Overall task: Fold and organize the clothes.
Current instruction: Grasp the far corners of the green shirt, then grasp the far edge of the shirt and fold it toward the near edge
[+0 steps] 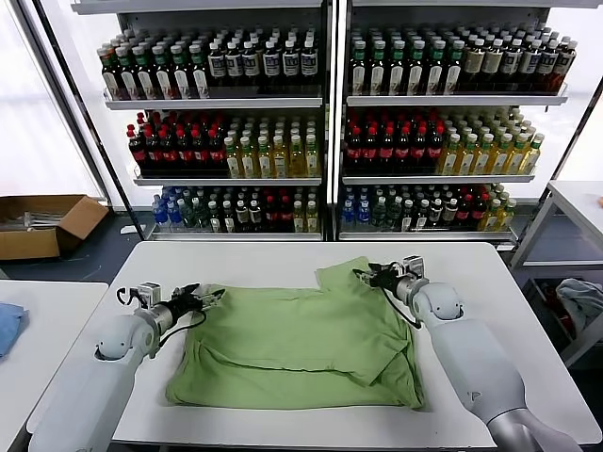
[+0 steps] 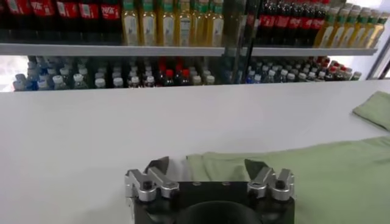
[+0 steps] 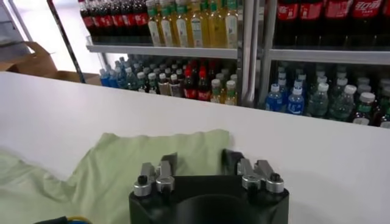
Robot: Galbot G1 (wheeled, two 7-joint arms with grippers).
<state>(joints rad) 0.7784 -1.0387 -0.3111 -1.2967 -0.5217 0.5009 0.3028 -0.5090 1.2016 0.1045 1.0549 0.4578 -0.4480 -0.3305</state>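
Green polo shirt (image 1: 301,344) on table (image 1: 254,259), bottle-filled shelves (image 1: 330,99) behind

Most bottle labels (image 1: 236,66) too small to read

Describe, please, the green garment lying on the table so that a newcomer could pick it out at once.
On the white table before the drinks shelves, between the left gripper and the right gripper, lies the light green polo shirt, spread flat with one sleeve pointing toward the shelves. It is the only cloth on this table; a blue cloth lies on a separate table at the robot's left.
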